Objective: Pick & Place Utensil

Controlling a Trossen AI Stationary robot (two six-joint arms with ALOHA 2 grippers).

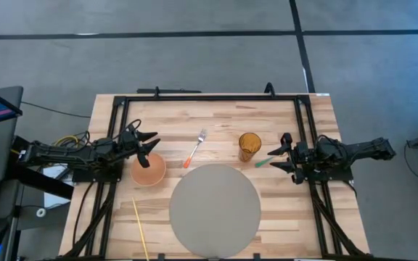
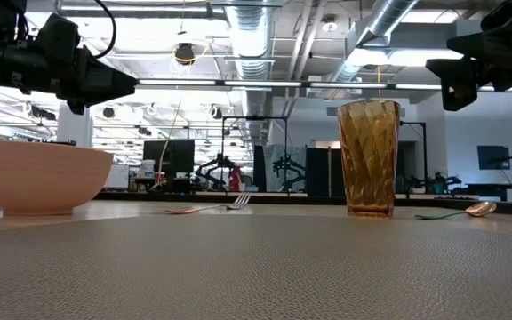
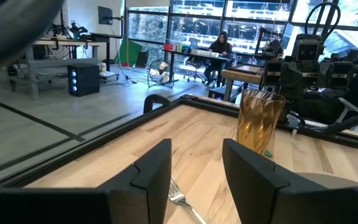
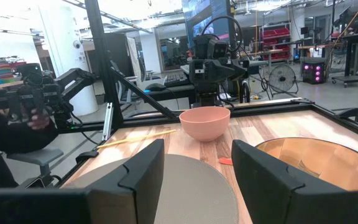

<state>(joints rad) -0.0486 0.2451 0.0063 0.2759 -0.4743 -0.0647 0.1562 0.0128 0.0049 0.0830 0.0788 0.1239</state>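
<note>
A fork with an orange handle [image 1: 194, 149] lies flat on the wooden table between a pink bowl [image 1: 149, 171] and an amber cup [image 1: 249, 146]. Its tines [image 3: 179, 199] show just beyond my left gripper's fingers. A green-handled spoon [image 1: 263, 162] lies to the right of the cup, resting on the table [image 2: 468, 212]. My left gripper [image 1: 148, 144] hovers open above the bowl's far rim, pointing toward the fork [image 3: 196, 171]. My right gripper [image 1: 281, 156] hangs open above the spoon, near the cup [image 4: 197, 168].
A large round grey mat [image 1: 215, 210] covers the near middle of the table. A yellow chopstick [image 1: 140, 226] lies near the front-left edge. A black frame [image 1: 209, 96] runs along the table's far and side edges. Bare wood shows between the fork and the far edge.
</note>
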